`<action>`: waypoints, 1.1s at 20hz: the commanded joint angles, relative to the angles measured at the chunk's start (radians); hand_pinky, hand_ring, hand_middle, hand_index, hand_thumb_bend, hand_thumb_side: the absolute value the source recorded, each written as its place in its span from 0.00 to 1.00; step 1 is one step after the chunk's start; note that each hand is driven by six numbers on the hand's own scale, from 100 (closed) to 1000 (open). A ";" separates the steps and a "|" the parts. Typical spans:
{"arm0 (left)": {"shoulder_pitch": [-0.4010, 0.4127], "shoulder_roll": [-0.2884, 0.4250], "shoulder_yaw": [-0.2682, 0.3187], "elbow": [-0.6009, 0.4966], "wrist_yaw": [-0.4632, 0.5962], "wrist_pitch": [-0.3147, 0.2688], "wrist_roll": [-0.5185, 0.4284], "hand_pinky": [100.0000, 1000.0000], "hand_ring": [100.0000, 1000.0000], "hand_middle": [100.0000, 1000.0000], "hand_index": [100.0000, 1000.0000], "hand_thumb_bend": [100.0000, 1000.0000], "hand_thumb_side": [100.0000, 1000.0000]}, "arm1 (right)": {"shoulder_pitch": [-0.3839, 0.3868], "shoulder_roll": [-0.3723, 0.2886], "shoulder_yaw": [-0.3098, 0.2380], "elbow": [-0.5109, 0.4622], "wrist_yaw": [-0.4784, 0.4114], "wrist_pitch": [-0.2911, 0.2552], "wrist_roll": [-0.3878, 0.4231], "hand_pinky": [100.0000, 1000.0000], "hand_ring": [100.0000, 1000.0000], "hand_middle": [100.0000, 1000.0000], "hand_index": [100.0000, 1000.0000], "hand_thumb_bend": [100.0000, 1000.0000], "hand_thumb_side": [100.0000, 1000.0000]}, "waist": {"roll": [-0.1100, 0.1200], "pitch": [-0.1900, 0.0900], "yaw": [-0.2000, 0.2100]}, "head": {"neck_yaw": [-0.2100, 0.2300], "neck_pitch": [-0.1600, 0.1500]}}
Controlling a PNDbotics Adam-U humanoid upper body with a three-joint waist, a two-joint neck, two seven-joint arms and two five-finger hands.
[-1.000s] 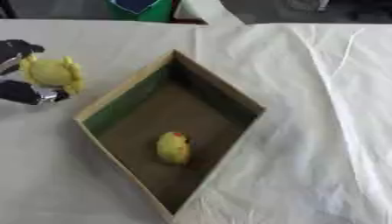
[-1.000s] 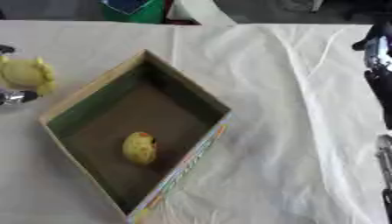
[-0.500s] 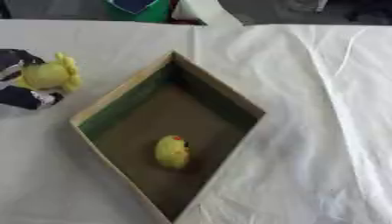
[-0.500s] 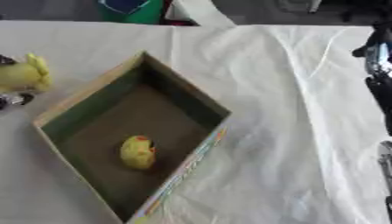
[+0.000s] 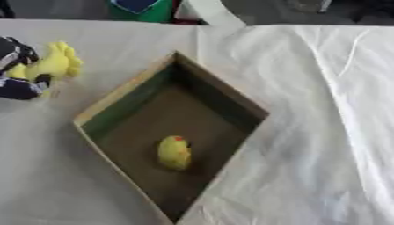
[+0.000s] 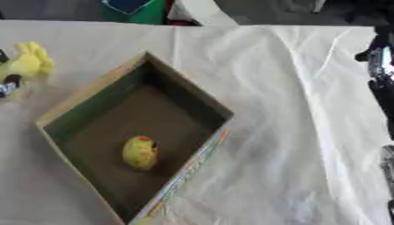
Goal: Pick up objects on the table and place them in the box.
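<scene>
Left hand (image 5: 17, 72) at left edge, fingers curled round yellow toy (image 5: 52, 65), toy held just left of box (image 5: 131, 90) rim, outside it. Second yellow toy (image 5: 175, 152) lies on box floor. Right arm (image 6: 380, 66) at right edge; hand's fingers not visible, cannot tell. White cloth (image 5: 323, 110) covers table.

Box mid-table, one toy inside
The box (image 5: 115, 103) sits on the table (image 5: 308, 110); a toy (image 5: 175, 152) lies in it, another toy (image 5: 54, 63) left of it.
</scene>
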 commanded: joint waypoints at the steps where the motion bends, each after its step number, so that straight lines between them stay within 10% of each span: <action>1: -0.016 0.018 0.005 -0.027 0.011 0.024 0.065 0.26 0.45 0.27 0.39 0.00 0.11 | -0.004 -0.011 -0.011 -0.019 0.002 0.002 -0.001 0.72 0.51 0.36 0.69 0.00 0.46 | 0.002 -0.030 0.002 | 0.000 0.000; 13: -0.023 0.025 -0.040 -0.290 0.056 0.063 0.122 0.18 0.40 0.24 0.34 0.00 0.18 | 0.000 -0.013 -0.011 -0.019 -0.002 0.003 0.003 0.72 0.51 0.36 0.69 0.00 0.46 | 0.007 -0.053 0.017 | -0.005 0.024; 22: -0.053 -0.037 -0.128 -0.620 0.110 0.045 -0.008 0.19 0.41 0.24 0.36 0.00 0.24 | -0.003 -0.014 -0.008 -0.019 -0.005 0.003 0.008 0.72 0.51 0.36 0.69 0.00 0.46 | 0.014 -0.072 0.017 | -0.006 0.040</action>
